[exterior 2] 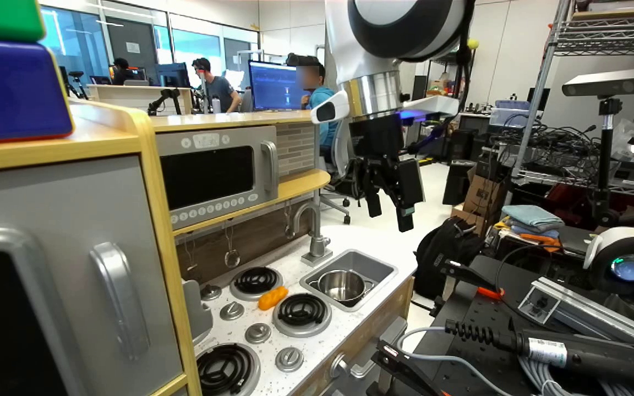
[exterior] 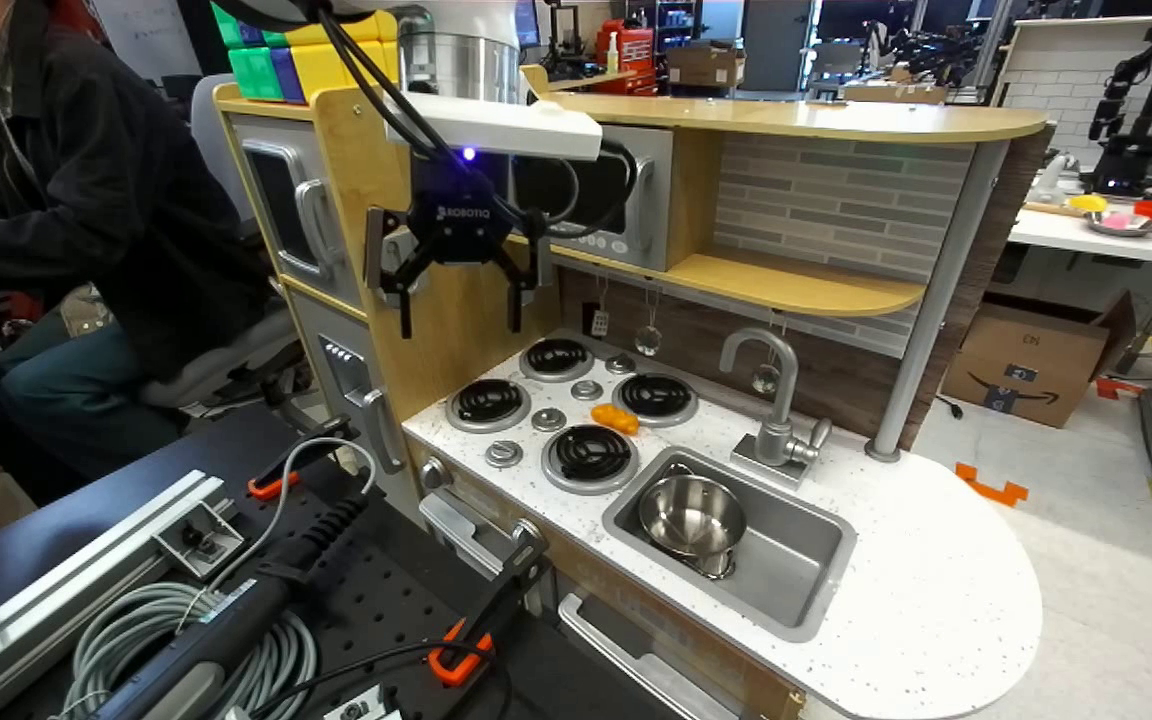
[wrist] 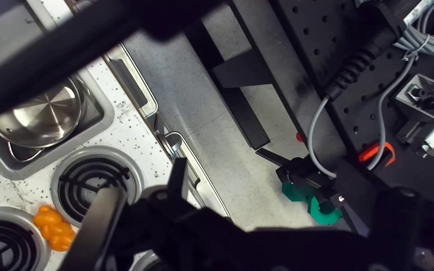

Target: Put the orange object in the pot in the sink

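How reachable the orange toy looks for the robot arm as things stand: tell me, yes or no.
Probably yes: the end effector hangs open and empty, and the orange toy lies uncovered between two stove burners, with no obstacle visible above it.

In the wrist view a dark, out-of-focus bar (wrist: pixel 62 56) hides part of the round, shiny silver metal pot (wrist: pixel 43 120) and of the rectangular silver metal sink (wrist: pixel 106 113), itself cropped by the left edge; in an exterior view a dark-jacketed person (exterior: pixel 106 190) is cut off at the head; in an exterior view a blue-shirted person (exterior 2: pixel 324 110) has a blurred face.
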